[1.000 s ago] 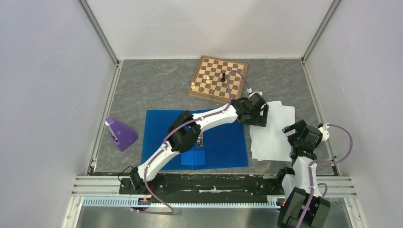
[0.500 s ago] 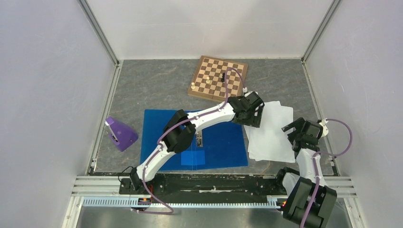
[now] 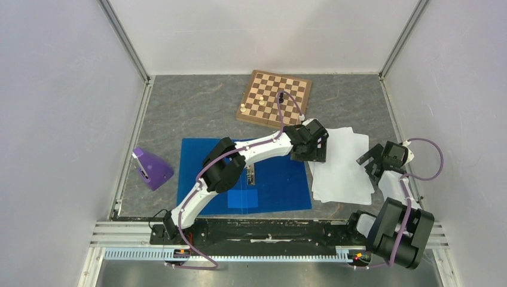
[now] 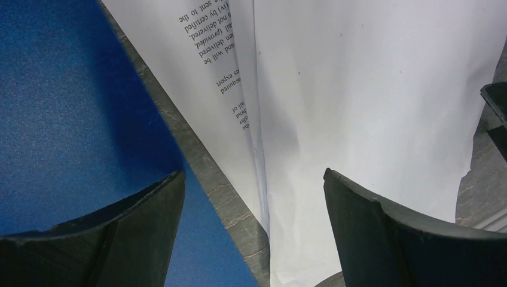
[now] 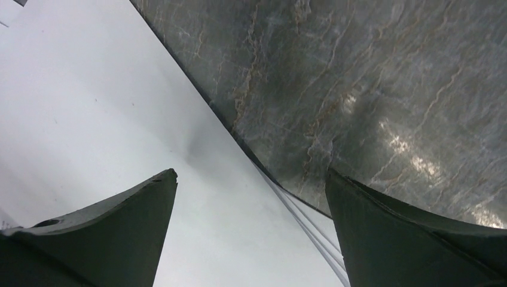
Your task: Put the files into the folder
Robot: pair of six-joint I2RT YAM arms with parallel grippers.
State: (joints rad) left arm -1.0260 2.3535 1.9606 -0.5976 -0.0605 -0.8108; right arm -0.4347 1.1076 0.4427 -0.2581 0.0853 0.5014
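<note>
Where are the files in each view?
Top external: files right of centre, beside the folder's right edge.
Left wrist: files fill the upper middle and right.
Right wrist: files cover the left and lower part.
Shared landmark: the grey marbled table, a thin diagonal strip in the left wrist view and the upper right in the right wrist view.

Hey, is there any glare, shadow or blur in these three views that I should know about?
Right wrist: white glare patches on the table, fingers dark and soft. Left wrist: print on the files is legible, a shadow darkens the folder near the finger. Top external: even, diffuse light, nothing blurred.
</note>
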